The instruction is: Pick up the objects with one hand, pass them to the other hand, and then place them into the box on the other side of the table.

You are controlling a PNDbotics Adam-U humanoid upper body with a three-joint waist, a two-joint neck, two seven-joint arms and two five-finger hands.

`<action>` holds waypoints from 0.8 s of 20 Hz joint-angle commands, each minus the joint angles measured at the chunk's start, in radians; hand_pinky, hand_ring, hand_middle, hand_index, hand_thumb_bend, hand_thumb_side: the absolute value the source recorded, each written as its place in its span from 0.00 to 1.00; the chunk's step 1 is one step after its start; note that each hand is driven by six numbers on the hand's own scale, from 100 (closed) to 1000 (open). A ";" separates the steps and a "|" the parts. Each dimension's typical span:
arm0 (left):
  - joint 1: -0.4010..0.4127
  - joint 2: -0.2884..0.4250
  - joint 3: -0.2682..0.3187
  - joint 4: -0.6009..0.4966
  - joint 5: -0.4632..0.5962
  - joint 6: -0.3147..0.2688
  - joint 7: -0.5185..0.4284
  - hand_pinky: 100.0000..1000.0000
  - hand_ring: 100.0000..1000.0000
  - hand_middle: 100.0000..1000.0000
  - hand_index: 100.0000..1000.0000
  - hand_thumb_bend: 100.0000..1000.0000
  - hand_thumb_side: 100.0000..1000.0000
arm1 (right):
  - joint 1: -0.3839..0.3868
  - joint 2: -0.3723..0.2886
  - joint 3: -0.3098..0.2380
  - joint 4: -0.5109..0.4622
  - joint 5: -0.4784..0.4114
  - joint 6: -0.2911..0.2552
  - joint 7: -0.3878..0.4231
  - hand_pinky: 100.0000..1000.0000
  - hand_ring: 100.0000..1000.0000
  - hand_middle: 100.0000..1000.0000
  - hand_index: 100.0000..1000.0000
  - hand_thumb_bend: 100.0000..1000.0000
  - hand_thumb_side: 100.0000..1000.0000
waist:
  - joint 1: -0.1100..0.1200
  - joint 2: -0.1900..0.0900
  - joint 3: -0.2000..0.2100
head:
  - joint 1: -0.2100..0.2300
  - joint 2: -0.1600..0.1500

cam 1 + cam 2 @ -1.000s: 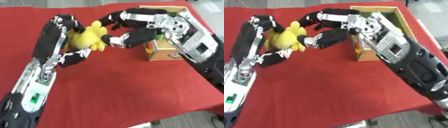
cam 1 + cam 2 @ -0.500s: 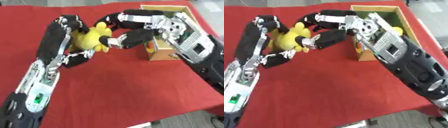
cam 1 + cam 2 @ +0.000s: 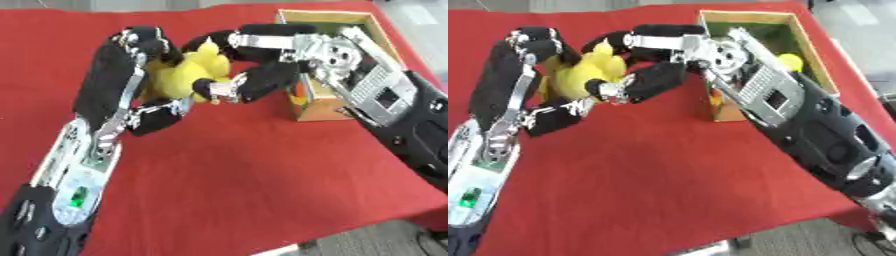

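A yellow plush toy sits between the two hands above the red tablecloth, toward the far left of the wooden box. The left hand comes up from the lower left corner on a long black and silver arm; its fingers curl over the toy's far side near the top while its thumb reaches under from below — so the toy is clasped in that hand. The right hand reaches in from the right across the near corner of the box, its upper fingers arched over the toy's top and its lower finger or thumb pressed against the toy's near side, closed round the plush from the opposite side. Both hands have hold of the toy at once.

The box stands on the right side of the table, open at the top with a green inside — a yellow rounded object lies in it near the right wall. Something orange and green shows on the box's near left face, too small to make out.
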 commanded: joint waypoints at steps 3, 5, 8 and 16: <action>-0.021 -0.009 -0.005 -0.032 -0.028 -0.004 0.017 0.54 0.44 0.30 0.45 0.00 0.00 | -0.011 -0.009 -0.008 0.012 0.015 -0.004 0.003 0.92 1.00 0.86 0.97 0.13 0.54 | 0.001 -0.018 -0.001 | -0.005 0.000; -0.021 -0.009 -0.005 -0.037 -0.039 0.003 0.025 0.54 0.44 0.30 0.44 0.00 0.00 | -0.010 -0.010 -0.010 0.019 0.015 -0.004 0.000 0.92 1.00 0.86 0.98 0.12 0.54 | 0.001 -0.017 -0.001 | -0.007 -0.001; -0.021 -0.009 -0.011 -0.049 -0.057 0.007 0.035 0.54 0.44 0.30 0.44 0.00 0.00 | -0.010 -0.011 -0.011 0.029 0.013 -0.002 -0.007 0.92 1.00 0.85 0.97 0.12 0.54 | 0.002 -0.017 0.000 | -0.011 -0.002; -0.020 -0.017 -0.022 -0.057 -0.064 -0.001 0.038 0.54 0.43 0.30 0.44 0.00 0.00 | -0.013 -0.006 -0.014 0.033 -0.043 0.019 -0.041 0.91 1.00 0.66 0.82 0.05 0.48 | 0.002 -0.014 -0.002 | -0.014 -0.002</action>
